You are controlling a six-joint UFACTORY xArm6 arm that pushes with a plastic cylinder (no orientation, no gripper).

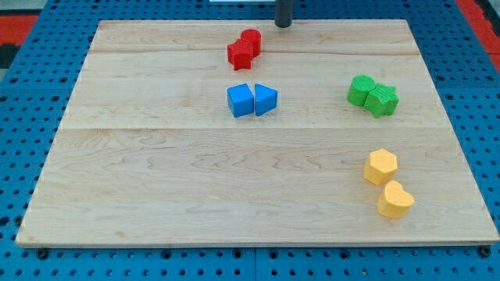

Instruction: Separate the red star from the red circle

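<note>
Down the counter from the hand: a blue cube touching a blue triangle. Toward the view's right, two touching green blocks. Farthest, a yellow hexagon beside a yellow heart.

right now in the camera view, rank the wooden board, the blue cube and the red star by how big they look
1. Wooden board, by far the largest.
2. Blue cube.
3. Red star, a little smaller looking, but it sits farther toward the view's top and touches the red circle, so that gap is unsure.
</note>
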